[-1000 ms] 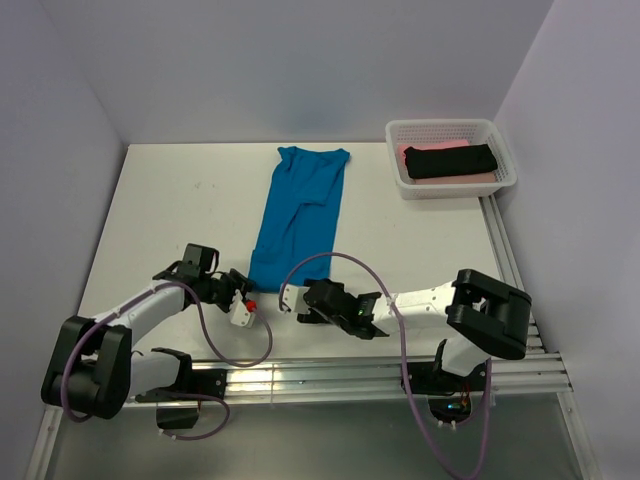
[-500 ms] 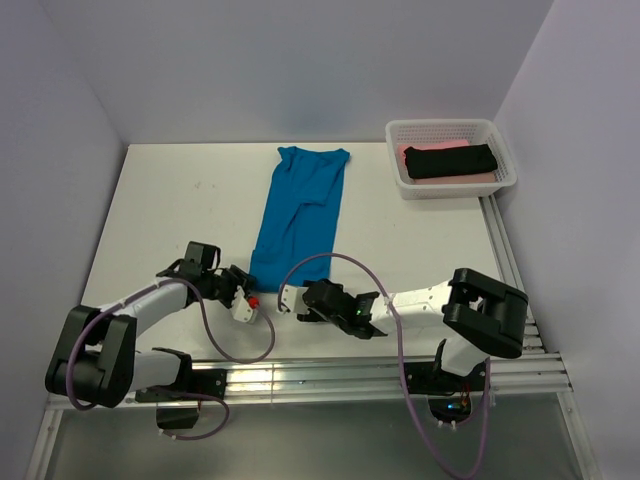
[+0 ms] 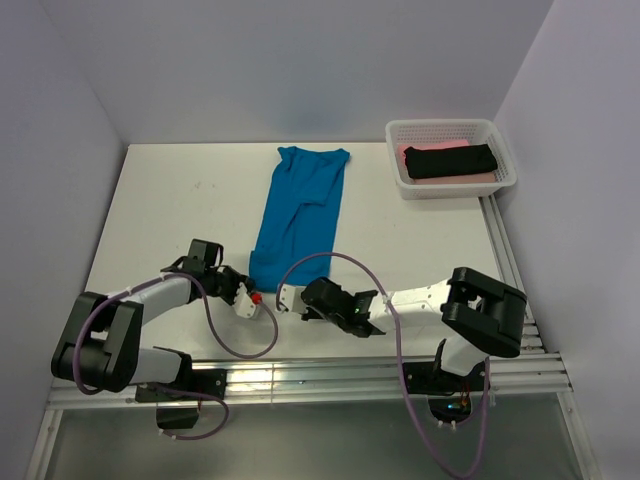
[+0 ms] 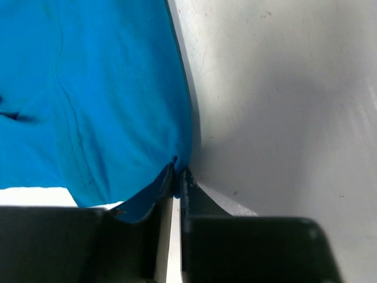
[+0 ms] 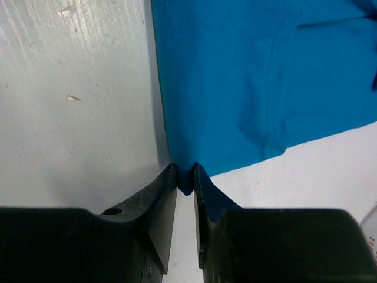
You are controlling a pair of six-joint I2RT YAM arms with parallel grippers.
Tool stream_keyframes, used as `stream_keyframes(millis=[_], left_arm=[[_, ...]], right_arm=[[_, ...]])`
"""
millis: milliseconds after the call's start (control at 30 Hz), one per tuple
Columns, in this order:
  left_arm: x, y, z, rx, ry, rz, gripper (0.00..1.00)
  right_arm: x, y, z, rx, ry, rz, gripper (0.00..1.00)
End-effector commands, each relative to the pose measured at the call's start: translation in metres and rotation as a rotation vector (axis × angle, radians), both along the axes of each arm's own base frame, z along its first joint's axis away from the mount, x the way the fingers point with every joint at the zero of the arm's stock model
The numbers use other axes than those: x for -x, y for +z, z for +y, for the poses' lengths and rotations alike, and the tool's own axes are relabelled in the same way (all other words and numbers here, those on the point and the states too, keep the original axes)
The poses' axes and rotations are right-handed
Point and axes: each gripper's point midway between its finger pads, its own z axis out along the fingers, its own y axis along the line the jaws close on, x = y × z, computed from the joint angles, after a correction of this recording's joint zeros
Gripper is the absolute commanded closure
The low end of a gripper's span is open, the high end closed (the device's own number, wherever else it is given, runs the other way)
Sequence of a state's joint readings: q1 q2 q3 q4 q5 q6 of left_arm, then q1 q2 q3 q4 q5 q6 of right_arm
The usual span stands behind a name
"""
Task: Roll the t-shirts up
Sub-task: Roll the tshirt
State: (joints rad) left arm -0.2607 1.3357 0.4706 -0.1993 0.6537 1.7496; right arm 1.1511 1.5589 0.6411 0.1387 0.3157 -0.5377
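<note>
1. I am looking down on a white surface (image 3: 170, 200) with pale walls closing it in on three sides.
2. The blue t-shirt (image 3: 300, 215) is lying flat near the middle of it as a long narrow strip, running from the far edge down toward the arm bases.
3. The left tool (image 4: 177, 177) is pinching the strip's near left corner, its jaws almost together with blue cloth caught between them.
4. The right tool (image 5: 185, 177) is clamping the near right corner, with a small tuck of blue showing between its jaws.
5. Both tools are sitting low at the surface, near each other along the shirt's near hem.
6. At the far right corner, well apart from the blue one, a white mesh basket (image 3: 440, 124) is holding a black t-shirt (image 3: 450, 160) lying on top of a pink t-shirt (image 3: 408, 150).
</note>
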Motion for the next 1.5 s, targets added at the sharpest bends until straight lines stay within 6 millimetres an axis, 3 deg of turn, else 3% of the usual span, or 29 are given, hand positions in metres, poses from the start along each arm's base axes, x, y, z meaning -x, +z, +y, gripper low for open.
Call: stream_keyframes(millis=[0,67,100,200,467,800,1233,1467], left_arm=[[0.0,-0.003,0.002,-0.027,0.002,0.029,0.89],[-0.001,-0.001,0.001,-0.026,-0.002,0.031,0.95],[-0.001,0.0,0.001,-0.026,-0.004,0.033,0.98],[0.0,0.007,-0.003,-0.012,-0.015,0.06,1.0],[0.023,0.026,-0.001,-0.034,-0.069,0.153,1.0],[0.066,0.026,0.015,-0.103,-0.094,0.279,0.99],[0.053,0.057,0.015,-0.119,-0.081,0.334,1.0],[0.05,0.054,0.017,-0.16,-0.104,0.395,1.0]], right_arm=[[-0.007,0.011,0.013,-0.028,0.01,-0.007,0.76],[-0.007,0.012,0.013,-0.034,0.012,-0.006,0.8],[-0.005,0.012,0.014,-0.037,0.018,0.002,0.9],[-0.001,0.017,0.017,-0.06,0.027,0.028,1.0],[0.021,0.035,0.026,-0.136,0.07,0.13,1.0],[0.056,0.047,0.036,-0.198,0.133,0.301,1.0],[0.081,0.061,0.044,-0.226,0.208,0.474,1.0],[0.082,0.067,0.039,-0.28,0.217,0.607,1.0]])
